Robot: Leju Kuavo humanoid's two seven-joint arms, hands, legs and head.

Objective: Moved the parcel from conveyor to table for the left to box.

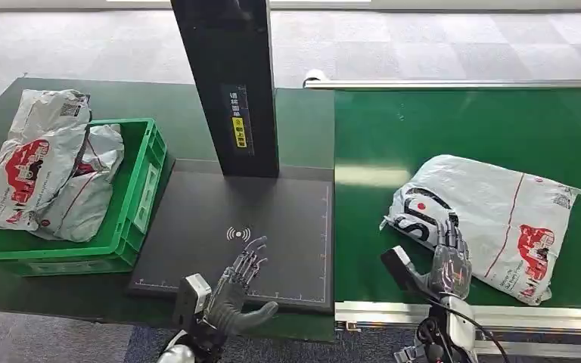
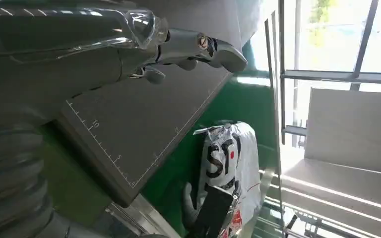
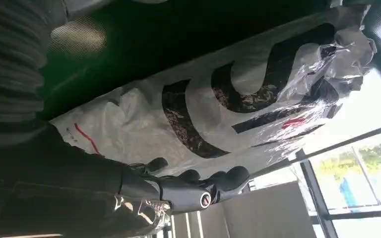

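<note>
A white-grey plastic parcel point(image 1: 499, 215) with black letters and a red print lies on the green conveyor belt point(image 1: 439, 128) at the right. My right hand point(image 1: 448, 263) is at its near left corner, fingers stretched over the parcel's edge and thumb held apart to the left; nothing is gripped. In the right wrist view the fingers point(image 3: 198, 182) lie spread just over the parcel point(image 3: 218, 109). My left hand point(image 1: 239, 289) hovers open, fingers apart, over the front edge of the black pad point(image 1: 197, 219). The left wrist view shows the left hand's fingers point(image 2: 198, 47) and the parcel point(image 2: 230, 158) beyond.
A green crate point(image 1: 138, 198) at the left holds several similar parcels point(image 1: 41, 170) piled above its rim. A black upright post point(image 1: 227, 83) stands at the back of the pad. A metal rail point(image 1: 393, 311) edges the conveyor's front.
</note>
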